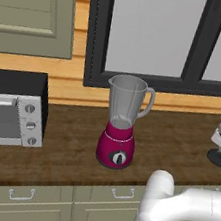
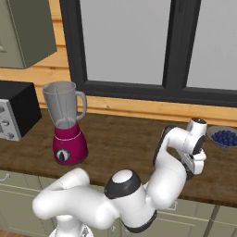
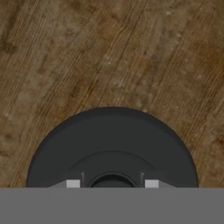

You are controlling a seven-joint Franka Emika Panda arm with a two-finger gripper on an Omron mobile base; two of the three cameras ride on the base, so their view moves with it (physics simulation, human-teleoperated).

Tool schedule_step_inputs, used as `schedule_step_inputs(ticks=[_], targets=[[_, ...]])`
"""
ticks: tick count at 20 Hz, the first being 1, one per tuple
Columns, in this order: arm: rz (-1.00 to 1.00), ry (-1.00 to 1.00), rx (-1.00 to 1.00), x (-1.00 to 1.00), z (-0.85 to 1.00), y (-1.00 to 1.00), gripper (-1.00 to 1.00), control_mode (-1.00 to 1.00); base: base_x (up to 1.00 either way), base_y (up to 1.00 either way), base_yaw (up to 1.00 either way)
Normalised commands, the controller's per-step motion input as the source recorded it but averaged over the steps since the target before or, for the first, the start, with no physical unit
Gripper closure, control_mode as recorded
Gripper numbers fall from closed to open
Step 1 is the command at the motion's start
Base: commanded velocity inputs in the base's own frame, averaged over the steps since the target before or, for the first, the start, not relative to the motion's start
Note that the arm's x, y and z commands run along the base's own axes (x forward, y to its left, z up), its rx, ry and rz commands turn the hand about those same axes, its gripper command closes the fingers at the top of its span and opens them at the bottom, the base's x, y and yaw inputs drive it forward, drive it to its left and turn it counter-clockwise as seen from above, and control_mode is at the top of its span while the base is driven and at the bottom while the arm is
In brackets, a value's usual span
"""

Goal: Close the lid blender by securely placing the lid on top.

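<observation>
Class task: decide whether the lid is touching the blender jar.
Apart. The hand view shows the lid lying flat on bare wooden counter; the left base view shows the blender with its jar rim open.

We see a dark wooden worktop point(image 1: 179, 138) over olive-grey cabinet drawers point(image 1: 23, 197), a pale plank wall point(image 1: 73, 84), a black-framed window point(image 1: 197, 40), an upper cabinet point(image 1: 35, 9) far left, and a silver toaster oven point(image 1: 11, 112).

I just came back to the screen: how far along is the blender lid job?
Early. Done: the arm has reached right of the blender, with the gripper low over the lid on the wooden counter. In hand: its fingertips flank the lid's centre knob; a firm grip is not visible. Left: lifting the lid and seating it on the open jar.
</observation>
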Motion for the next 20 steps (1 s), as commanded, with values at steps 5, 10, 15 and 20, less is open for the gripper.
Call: schedule_step_inputs(ticks=[5,10,15,20], targets=[[0.0,-0.13,0.02,-0.06,0.33,0.07,1.0,-1.0,0.0,0.0,0.0],[0.0,-0.35,0.1,-0.31,0.99,0.22,1.0,-1.0,0.0,0.0,0.0],[0.0,-0.4,0.04,-0.16,1.0,0.58,1.0,-1.0,0.0,0.0,0.0],[0.0,-0.43,0.0,-0.07,1.0,0.8,1.0,-1.0,0.0,0.0,0.0]])
